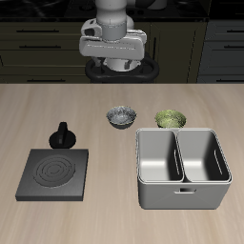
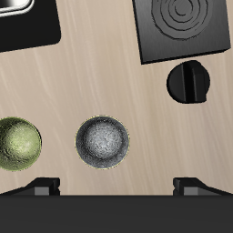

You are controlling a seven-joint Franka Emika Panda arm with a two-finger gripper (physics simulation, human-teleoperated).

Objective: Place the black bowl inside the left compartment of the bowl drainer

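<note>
From out front, the gripper (image 1: 117, 65) hangs high near the table's back, black bowl (image 1: 121, 116) just forward of it, behind the bowl drainer (image 1: 183, 195). Wrist cam: bowl (image 2: 102, 141) sits ahead of the spread-apart, empty fingers (image 2: 44, 186).

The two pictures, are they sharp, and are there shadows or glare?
Exterior view: sharp, evenly lit; the bowl drainer has shaded inner walls and bright glare low inside. Wrist view: also crisp; the black bowl casts only a faint shadow on the table.
</note>
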